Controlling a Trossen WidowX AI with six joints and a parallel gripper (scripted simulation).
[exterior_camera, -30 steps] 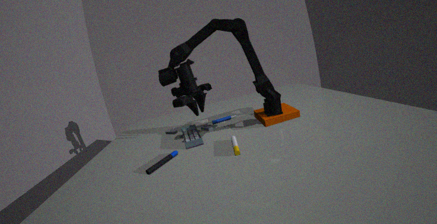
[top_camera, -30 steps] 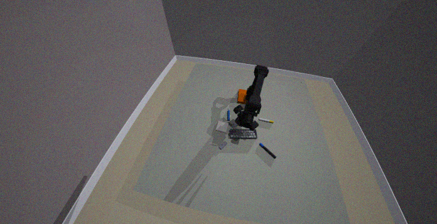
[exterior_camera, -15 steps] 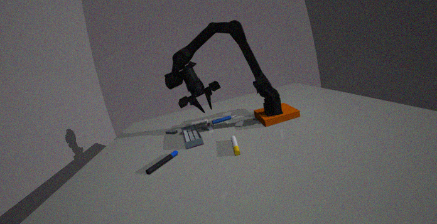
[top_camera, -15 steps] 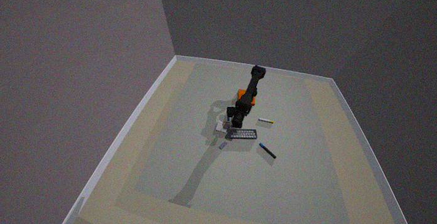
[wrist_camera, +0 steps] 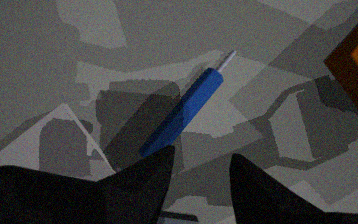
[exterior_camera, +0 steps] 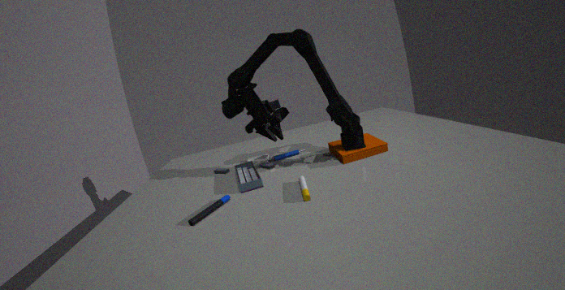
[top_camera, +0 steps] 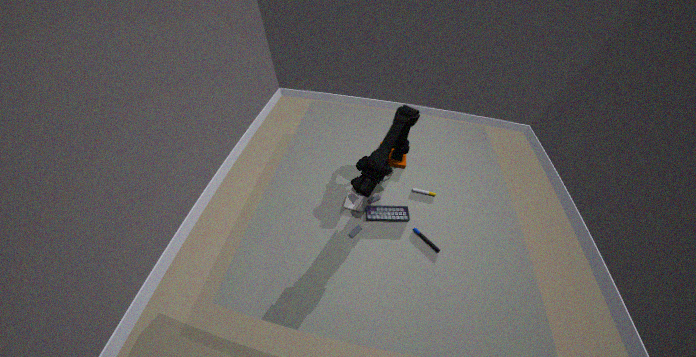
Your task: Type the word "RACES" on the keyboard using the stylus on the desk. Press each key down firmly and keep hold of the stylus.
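The stylus (exterior_camera: 286, 155) (wrist_camera: 187, 112), with a blue body and a thin pale tip, lies on the desk. In the wrist view it runs diagonally, its tip pointing up and right. It is hidden behind the arm in the top view. My gripper (exterior_camera: 278, 139) (wrist_camera: 202, 157) is partly open and empty, above the desk. In the wrist view the stylus's blunt end is just beyond the left fingertip. The dark keyboard (top_camera: 387, 213) (exterior_camera: 251, 186) with pale keys lies beside the arm's wrist in the top view. It is out of the wrist view, and its letters are unreadable here.
A white and yellow marker (top_camera: 424, 192) (exterior_camera: 304, 188) and a black marker with a blue end (top_camera: 426, 240) (exterior_camera: 209, 212) lie near the keyboard. Small grey blocks (top_camera: 355, 231) (exterior_camera: 222, 171) and a pale flat block (wrist_camera: 15, 150) are nearby. The arm stands on an orange base (top_camera: 398, 158) (exterior_camera: 373, 148).
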